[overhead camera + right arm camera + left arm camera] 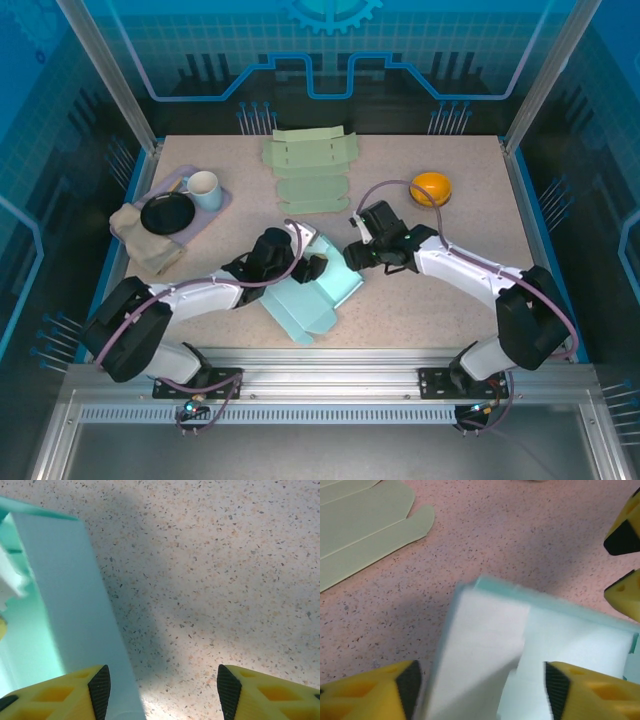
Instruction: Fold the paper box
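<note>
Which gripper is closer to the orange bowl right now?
Right. The right gripper is at the right edge of the paper box, nearer the camera and left of the orange bowl; the left gripper is farther left, over the box.

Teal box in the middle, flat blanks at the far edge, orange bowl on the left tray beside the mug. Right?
No. The top external view shows the orange bowl on the bare table at far right, not on the tray. The teal box, flat blanks and mug are where you say.
</note>
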